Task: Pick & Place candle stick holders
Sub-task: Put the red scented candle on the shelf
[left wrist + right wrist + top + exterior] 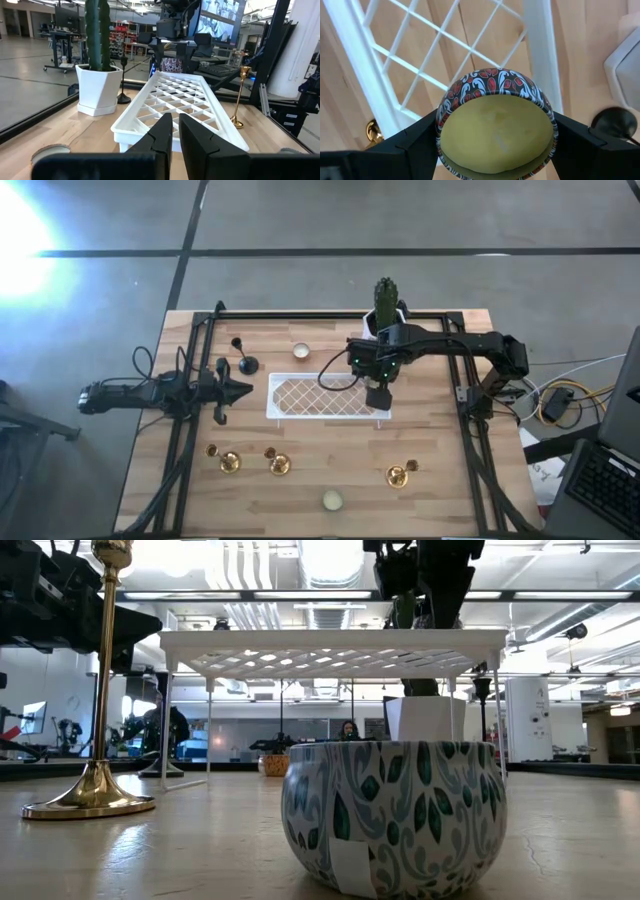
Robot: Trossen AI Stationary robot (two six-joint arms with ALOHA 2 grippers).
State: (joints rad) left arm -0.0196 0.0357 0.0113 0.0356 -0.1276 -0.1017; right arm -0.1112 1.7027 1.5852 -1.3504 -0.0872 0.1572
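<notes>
The right wrist view shows the right gripper (495,137) clamped on a red-patterned candle tin (496,127) above the white lattice rack (328,396). The left gripper (174,132) is closed and empty, facing the rack's end. Gold candle stick holders (278,465) stand along the table's (440,500) near edge, a black one (246,364) near the left arm and another by the cactus pot.

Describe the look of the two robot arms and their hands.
Both arms are dark, jointed and slim. The right arm shows small green lights near its wrist and trails cables at its base. The left hand has two black, wedge-shaped fingers. The right hand has broad black fingers.
</notes>
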